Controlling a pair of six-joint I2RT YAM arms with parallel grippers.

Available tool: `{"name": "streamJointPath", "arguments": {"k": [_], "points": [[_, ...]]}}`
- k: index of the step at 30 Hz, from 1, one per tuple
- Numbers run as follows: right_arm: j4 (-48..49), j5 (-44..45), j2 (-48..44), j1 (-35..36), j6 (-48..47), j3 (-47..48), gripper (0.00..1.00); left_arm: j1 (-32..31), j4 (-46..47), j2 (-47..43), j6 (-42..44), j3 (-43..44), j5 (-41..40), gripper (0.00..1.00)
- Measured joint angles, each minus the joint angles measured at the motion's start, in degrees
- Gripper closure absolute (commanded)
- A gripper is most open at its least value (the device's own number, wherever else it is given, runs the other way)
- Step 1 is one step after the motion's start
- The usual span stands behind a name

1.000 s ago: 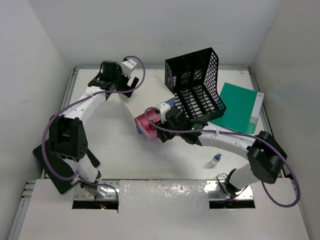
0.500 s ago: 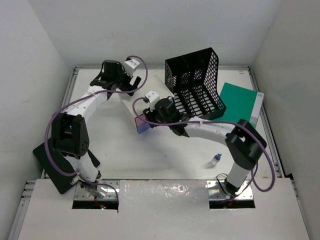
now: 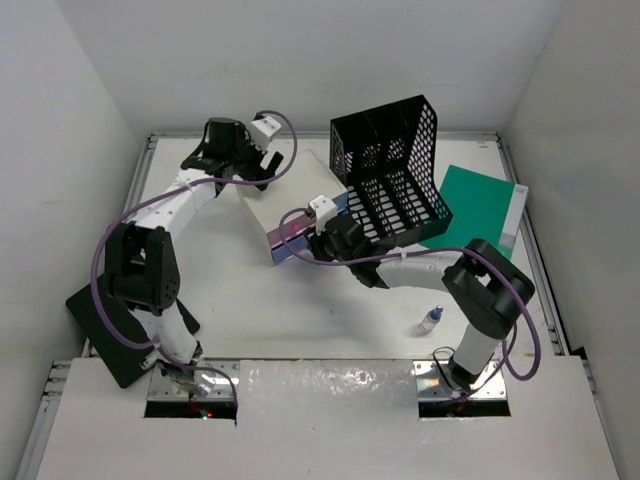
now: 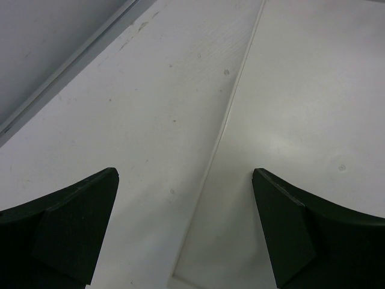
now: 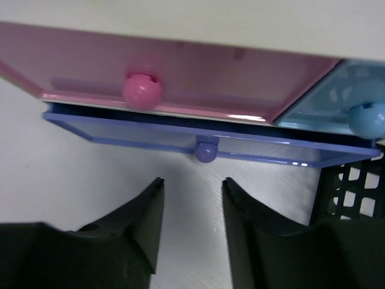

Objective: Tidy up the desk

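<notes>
1. The left arm [image 3: 170,205] and right arm [image 3: 420,268] are built alike, with white tubular links between bulky black joint housings
2. A purple cable [image 3: 100,250] loops loosely along each arm
3. A small white camera block [image 3: 266,127] sits on each wrist
4. The left tool [image 4: 183,180] has matte black, angular fingers [image 4: 72,223] with bevelled edges
5. The right tool [image 5: 192,192] has matching black fingers [image 5: 135,223] that taper to squared-off tips

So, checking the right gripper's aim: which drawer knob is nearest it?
The purple knob on the long lower drawer, just ahead of the open right gripper. The pink knob sits above left, the light-blue knob far off right.
</notes>
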Motion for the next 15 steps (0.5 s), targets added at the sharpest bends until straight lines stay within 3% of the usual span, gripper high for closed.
{"name": "streamJointPath", "arguments": {"k": [3,15], "points": [[2.38,-0.07,2.19,-0.33,0.9,-0.63,0.65,0.2,-0.76,0.46,0.22,0.85,0.2,0.07],[7.06,0.2,10.32,-2.82,3.45,3.28,0.64,0.24,-1.53,1.44,0.24,2.19,0.9,0.09]]}}
